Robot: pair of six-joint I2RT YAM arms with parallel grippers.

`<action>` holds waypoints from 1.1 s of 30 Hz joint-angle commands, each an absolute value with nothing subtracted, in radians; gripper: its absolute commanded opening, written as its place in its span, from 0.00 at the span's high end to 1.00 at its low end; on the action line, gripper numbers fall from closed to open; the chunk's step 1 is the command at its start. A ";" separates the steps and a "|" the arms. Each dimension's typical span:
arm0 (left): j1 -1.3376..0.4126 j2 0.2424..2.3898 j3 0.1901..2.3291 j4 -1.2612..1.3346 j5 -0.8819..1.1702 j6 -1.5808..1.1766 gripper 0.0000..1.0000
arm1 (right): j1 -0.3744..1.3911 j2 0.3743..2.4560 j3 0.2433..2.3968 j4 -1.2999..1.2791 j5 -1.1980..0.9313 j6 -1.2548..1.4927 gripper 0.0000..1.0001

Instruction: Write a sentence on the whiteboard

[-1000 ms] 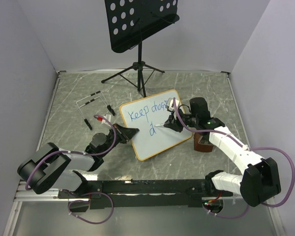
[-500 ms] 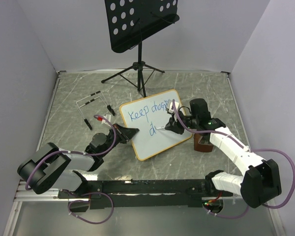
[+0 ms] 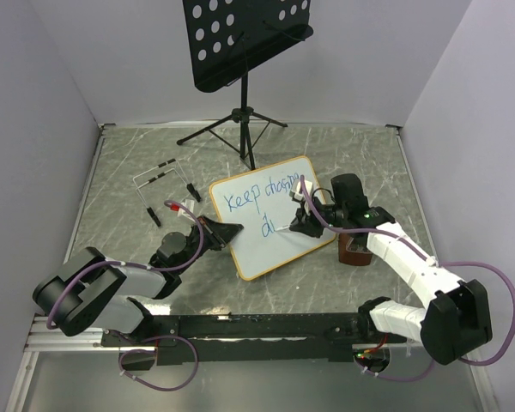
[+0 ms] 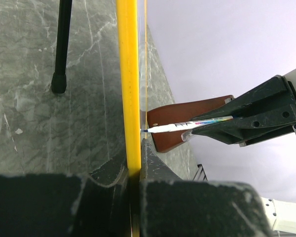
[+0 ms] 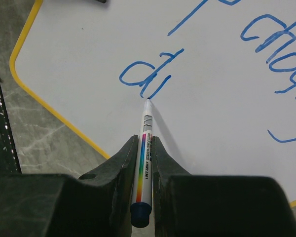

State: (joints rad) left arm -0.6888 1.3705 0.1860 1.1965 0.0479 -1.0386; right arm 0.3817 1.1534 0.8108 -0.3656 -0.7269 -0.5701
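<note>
Since a second ago, your right gripper [image 3: 292, 225] has eased slightly toward the board's near edge. On the second line, the sentence [image 5: 153, 74] has grown from a lone blue "d" to a "d" with a short down-stroke beside it. The whiteboard [image 3: 256, 249] has not shifted; it sits mid-table, turned at an angle, in front of the music stand [image 3: 245, 39].

Your right arm reaches in from the near right with its elbow out wide. Its jaws are closed on the marker [image 5: 144, 148], whose tip touches the board just under the new stroke. Your left arm lies low, and the left gripper [image 4: 134, 158] stays clamped on the board's orange frame at its left edge.
</note>
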 commanded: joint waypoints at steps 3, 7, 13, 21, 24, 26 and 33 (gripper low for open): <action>-0.695 1.358 0.210 1.298 0.075 -1.003 0.99 | 0.380 1.169 0.854 -0.305 -0.733 -0.546 1.00; -0.695 1.355 0.206 1.301 0.072 -1.005 0.99 | 0.380 1.183 0.861 -0.272 -0.718 -0.525 1.00; -0.696 1.353 0.203 1.302 0.072 -1.005 0.99 | 0.380 1.193 0.865 -0.242 -0.674 -0.502 1.00; -0.695 1.354 0.199 1.305 0.071 -1.005 0.99 | 0.362 1.187 0.854 -0.207 -0.615 -0.465 1.00; -0.695 1.353 0.201 1.304 0.072 -1.005 0.99 | 0.356 1.178 0.857 -0.218 -0.630 -0.460 1.00; -0.695 1.351 0.201 1.301 0.071 -1.003 0.99 | 0.350 1.170 0.856 -0.233 -0.678 -0.465 1.00; -0.695 1.336 0.201 1.284 0.066 -0.999 0.99 | 0.339 1.115 0.844 -0.273 -0.769 -0.491 1.00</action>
State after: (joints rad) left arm -0.6888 1.3693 0.1856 1.1942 0.0471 -1.0412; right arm 0.3489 1.1625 0.8249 -0.2703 -0.7082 -0.4694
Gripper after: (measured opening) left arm 0.078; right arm 0.200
